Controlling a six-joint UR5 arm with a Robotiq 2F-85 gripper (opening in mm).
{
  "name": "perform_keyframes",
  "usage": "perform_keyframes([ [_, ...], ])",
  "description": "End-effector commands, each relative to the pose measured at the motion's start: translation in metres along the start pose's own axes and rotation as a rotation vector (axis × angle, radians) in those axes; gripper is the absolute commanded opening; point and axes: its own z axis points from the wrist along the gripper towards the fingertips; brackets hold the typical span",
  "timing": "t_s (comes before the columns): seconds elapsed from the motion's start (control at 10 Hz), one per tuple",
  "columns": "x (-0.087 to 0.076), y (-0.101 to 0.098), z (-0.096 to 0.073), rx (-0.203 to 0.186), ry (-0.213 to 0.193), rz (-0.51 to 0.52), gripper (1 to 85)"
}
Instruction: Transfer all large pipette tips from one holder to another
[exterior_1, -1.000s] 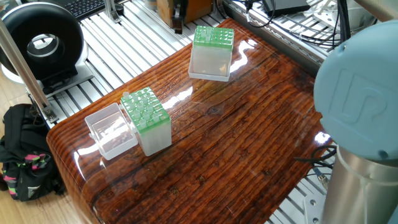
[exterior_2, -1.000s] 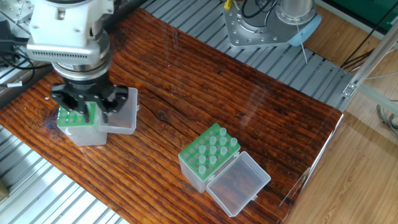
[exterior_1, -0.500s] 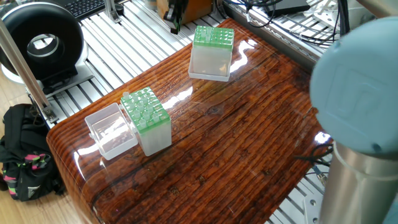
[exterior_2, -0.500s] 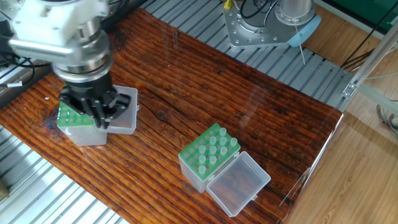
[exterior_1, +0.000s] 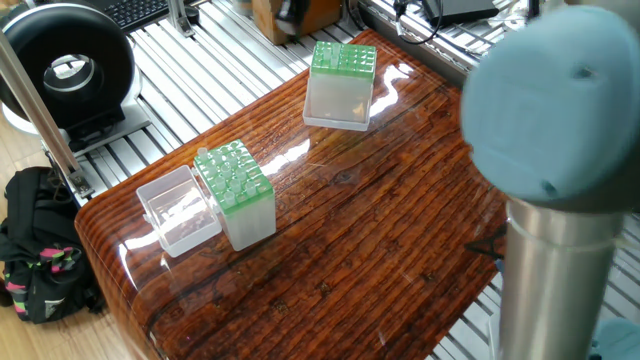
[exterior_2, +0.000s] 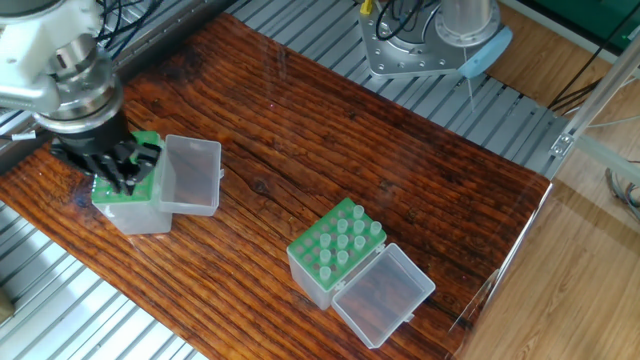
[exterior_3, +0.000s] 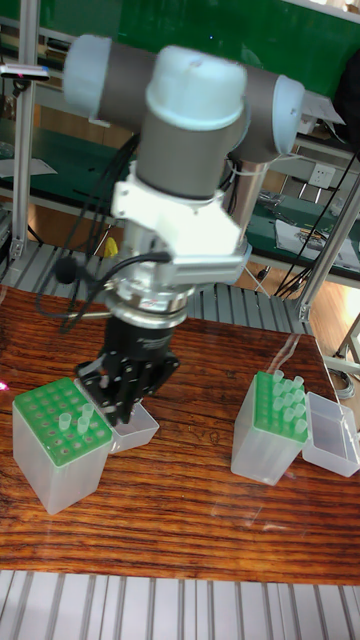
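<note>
Right, gripper (exterior_3: 118, 405) is held well above one green-topped tip box (exterior_3: 58, 448), the one with its clear lid (exterior_2: 190, 175) hinged open beside it. Three large pipette tips (exterior_3: 84, 417) stand upright in that box's grid in the tall view, just left of the fingertips with a clear gap between them. Their long axis is vertical, same as the gripper's approach axis, so any pick or release here is a straight up-down move.

Fingers (exterior_2: 118, 168) look drawn in narrow and bunched, but whether they pinch a tip I cannot tell: the tip of the tool is dark and overlaps the grid in both views that show it.

Most of the tips are in the other tip box (exterior_2: 333, 251), well apart across the wooden table (exterior_1: 380, 230), standing upright in its green grid, lid open alongside. My read: the two boxes are source and destination, with this near-empty one receiving. Transfer is early, most tips not yet moved.

Risk I'd watch: fingers going in close to the seated tips could knock one.
</note>
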Motion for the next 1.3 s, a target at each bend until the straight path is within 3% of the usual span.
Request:
perform_keyframes([
  [0.0,0.017,-0.019,0.014,0.01,-0.012,-0.039,24.7],
  [0.1,0.018,-0.022,0.013,0.022,-0.013,-0.046,24.7],
  [0.6,0.011,-0.006,0.023,-0.027,-0.04,-0.054,27.0],
  [0.8,0.011,0.0,0.019,-0.048,-0.042,-0.062,29.0],
  [1.0,0.014,0.0,0.018,-0.044,-0.037,-0.066,29.7],
  [1.2,0.013,0.002,0.005,-0.043,-0.025,-0.066,29.7],
])
